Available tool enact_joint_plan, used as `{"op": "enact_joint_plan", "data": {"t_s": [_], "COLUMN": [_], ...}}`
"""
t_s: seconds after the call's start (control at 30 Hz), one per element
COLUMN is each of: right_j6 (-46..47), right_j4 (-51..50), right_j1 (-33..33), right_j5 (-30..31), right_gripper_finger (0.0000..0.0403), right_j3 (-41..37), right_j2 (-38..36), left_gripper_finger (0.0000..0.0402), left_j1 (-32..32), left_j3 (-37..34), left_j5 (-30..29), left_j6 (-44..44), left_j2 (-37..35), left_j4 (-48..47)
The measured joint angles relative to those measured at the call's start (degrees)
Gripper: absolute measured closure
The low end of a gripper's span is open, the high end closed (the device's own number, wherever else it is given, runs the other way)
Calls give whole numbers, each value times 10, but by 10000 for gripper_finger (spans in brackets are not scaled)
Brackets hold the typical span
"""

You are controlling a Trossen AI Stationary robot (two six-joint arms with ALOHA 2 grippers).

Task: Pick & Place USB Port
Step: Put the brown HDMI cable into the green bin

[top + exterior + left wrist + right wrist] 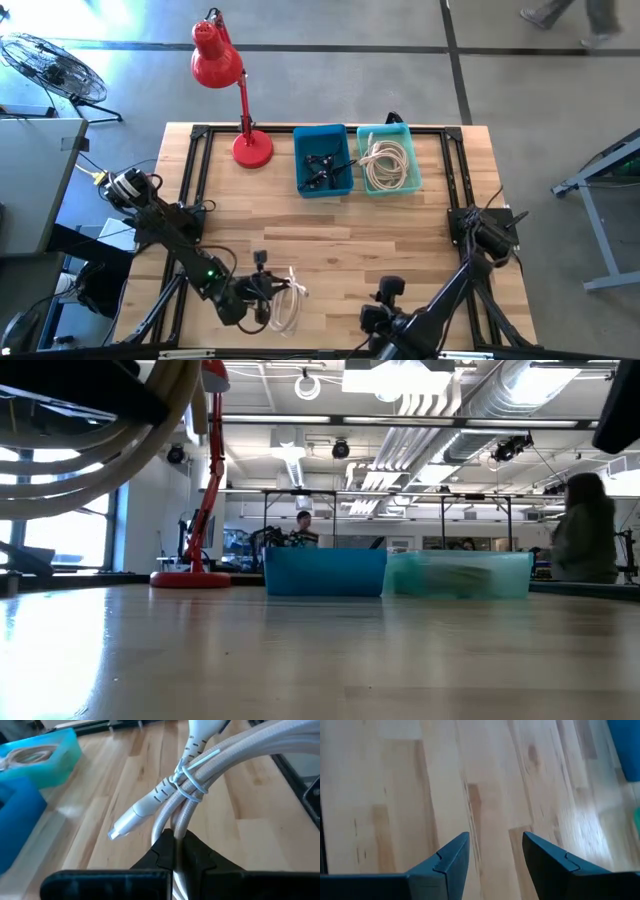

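Observation:
A coiled white USB cable [287,300], tied with a thin band, is near the table's near edge; the left wrist view shows its strands and a white plug [131,818] close up. My left gripper [258,305] is shut on the coil, at its left side. In the low view the coil [120,450] shows large at upper left, above the tabletop. My right gripper [495,855] is open over bare wood near the near edge, right of the coil [385,300], holding nothing. My left gripper pinches strands of the coil [177,827] between its two fingers, just below the thin tie band. The fingers come roughly level from the table's left side. The coil sticks out past the fingertips, and the low view shows it above the tabletop.
At the far side stand a blue bin [322,160] with dark pieces in it and a teal bin [390,160] holding another white cable coil. A red desk lamp [235,90] stands left of them. Bare wood lies across the table's middle.

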Motion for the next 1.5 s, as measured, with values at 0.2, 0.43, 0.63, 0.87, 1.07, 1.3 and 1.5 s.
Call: {"op": "enact_joint_plan", "data": {"t_s": [0.2, 0.43, 0.63, 0.87, 1.07, 1.3, 1.5], "right_j6": [-37, -186, -435, -812, -919, -962, -915], "right_j4": [47, 137, 287, 468, 549, 595, 593], "right_j1": [-13, -17, -14, 6, 7, 5, -12], "right_j5": [24, 107, 159, 155, 189, 190, 161], "right_gripper_finger": [226, 226, 226, 226, 226, 226, 226], "right_j3": [0, 0, 0, 0, 0, 0, 0], "right_j2": [0, 0, 0, 0, 0, 0, 0], "left_gripper_finger": [391, 394, 394, 394, 394, 394, 394], "left_j1": [3, 2, 3, 18, 51, 88, 116], "left_j3": [0, 0, 1, 1, 1, 1, 1], "left_j5": [7, 13, 16, 90, 165, 219, 275], "left_j6": [16, 29, 44, 114, 149, 149, 153], "left_j2": [0, -1, -1, -1, 1, 30, 64], "left_j4": [10, 12, 27, 124, 170, 198, 257]}}
